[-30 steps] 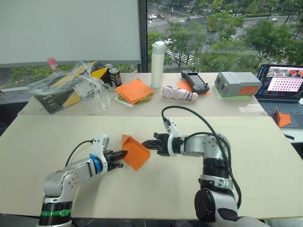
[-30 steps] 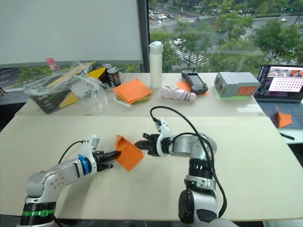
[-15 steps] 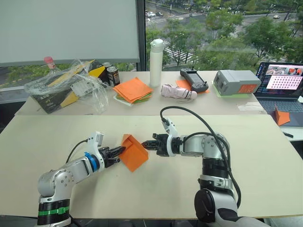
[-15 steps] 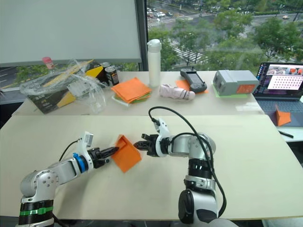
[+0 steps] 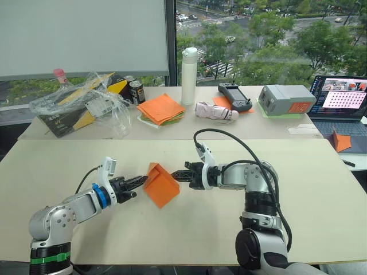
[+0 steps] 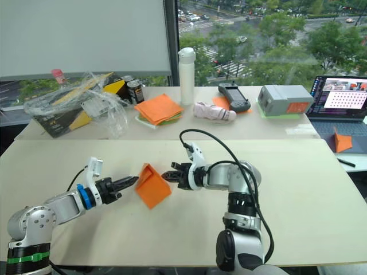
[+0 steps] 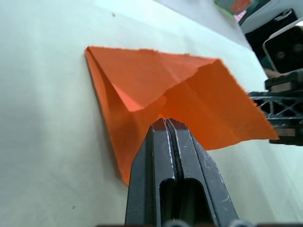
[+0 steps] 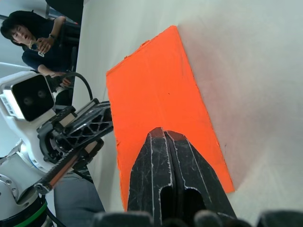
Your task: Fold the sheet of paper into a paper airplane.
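Note:
The sheet of paper is bright orange and partly folded, with one flap standing up like a small tent on the near table. My left gripper is shut, its tips just off the paper's left edge; in the left wrist view the paper spreads beyond the closed gripper tips. From the opposite side, my right gripper is shut on the paper's right edge. In the right wrist view its closed tips lie over the orange surface.
The far table holds a stack of orange and green sheets, a white bottle, a plastic bag over a box, a can, a controller, a grey box and a laptop. A person sits off to the side, past my left arm.
My left arm has lifted its gripper a little. The right gripper has stayed put.

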`<state>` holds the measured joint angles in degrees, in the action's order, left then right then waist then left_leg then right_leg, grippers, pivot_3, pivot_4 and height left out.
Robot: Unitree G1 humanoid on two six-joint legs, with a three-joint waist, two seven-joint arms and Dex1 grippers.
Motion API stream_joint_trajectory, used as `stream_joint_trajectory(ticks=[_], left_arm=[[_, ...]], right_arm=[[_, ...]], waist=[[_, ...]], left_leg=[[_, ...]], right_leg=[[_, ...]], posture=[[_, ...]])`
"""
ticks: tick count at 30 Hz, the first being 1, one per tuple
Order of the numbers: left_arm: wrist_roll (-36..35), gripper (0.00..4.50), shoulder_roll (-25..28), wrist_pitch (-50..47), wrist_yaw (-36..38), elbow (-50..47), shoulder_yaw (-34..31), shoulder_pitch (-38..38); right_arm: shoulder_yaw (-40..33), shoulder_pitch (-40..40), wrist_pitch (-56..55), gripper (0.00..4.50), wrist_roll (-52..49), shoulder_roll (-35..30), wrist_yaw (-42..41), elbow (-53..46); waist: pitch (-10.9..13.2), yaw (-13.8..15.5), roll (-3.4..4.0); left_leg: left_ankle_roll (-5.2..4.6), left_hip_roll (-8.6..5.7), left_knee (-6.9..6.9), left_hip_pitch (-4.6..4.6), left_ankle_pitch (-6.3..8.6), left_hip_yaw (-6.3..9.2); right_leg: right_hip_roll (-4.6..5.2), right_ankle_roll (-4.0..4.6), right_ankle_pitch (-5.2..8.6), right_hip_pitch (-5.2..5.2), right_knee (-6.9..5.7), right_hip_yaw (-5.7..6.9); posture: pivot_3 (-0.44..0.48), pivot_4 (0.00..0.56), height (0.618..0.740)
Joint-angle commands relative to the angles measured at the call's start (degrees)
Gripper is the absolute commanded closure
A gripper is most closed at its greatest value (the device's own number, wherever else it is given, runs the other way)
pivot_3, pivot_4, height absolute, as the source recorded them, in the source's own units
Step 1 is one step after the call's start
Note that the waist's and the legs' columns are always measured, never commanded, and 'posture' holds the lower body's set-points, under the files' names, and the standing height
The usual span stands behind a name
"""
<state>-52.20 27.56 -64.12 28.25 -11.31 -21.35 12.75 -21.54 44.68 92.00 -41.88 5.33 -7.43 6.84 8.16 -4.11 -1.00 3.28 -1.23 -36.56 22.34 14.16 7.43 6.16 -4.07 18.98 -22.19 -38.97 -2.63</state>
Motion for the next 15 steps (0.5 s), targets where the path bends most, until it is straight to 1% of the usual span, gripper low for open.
stream_joint_trajectory(ticks=[1, 8, 15], left_arm=[[-2.00, 4.50, 0.54, 0.43, -0.38, 0.44, -2.29, 1.51], [-2.36, 4.50, -0.04, 0.78, -2.03, 3.21, -3.02, 3.61], [0.25, 4.50, -0.60, 1.71, -3.53, 6.06, -0.26, 5.19]], right_arm=[[0.09, 1.38, 0.50, 4.47, -2.06, 3.19, -0.55, -2.02], [0.07, 1.32, 0.50, 4.47, -2.09, 3.47, -0.42, -2.27], [0.18, 1.27, 0.50, 4.47, -2.22, 3.49, -0.36, -2.45]], waist=[[0.00, 0.02, 0.00], [0.00, -0.01, 0.00], [0.00, -0.02, 0.00]], left_leg=[[0.00, 0.00, 0.00, 0.00, 0.00, 0.00], [0.03, 0.00, -0.01, 0.00, -0.02, 0.00], [0.04, -0.01, -0.01, -0.01, -0.03, 0.00]], right_leg=[[0.00, 0.00, 0.00, 0.00, 0.00, 0.00], [0.00, 0.00, 0.00, 0.00, -0.02, 0.00], [0.00, 0.00, 0.00, 0.00, -0.05, 0.01]], posture=[[0.000, 0.150, 0.740], [0.000, 0.150, 0.740], [0.000, 0.150, 0.740]])
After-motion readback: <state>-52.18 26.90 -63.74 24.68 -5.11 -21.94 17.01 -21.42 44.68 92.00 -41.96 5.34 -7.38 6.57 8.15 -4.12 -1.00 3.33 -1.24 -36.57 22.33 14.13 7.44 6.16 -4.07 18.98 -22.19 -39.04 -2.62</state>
